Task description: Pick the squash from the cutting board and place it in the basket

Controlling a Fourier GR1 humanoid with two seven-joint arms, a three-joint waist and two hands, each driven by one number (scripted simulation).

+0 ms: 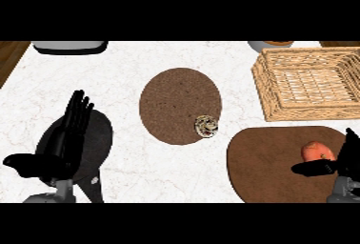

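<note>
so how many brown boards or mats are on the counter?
2. A round brown cork-like mat at the centre, carrying a small speckled object; a dark brown wooden cutting board at the lower right, holding the orange squash. None seem hidden.

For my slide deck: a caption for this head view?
Right hand beside the squash on the cutting board, basket behind.

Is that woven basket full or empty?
Empty. Through the basket you see only its bare woven bottom. The orange squash lies on the brown cutting board, beside the right hand.
</note>
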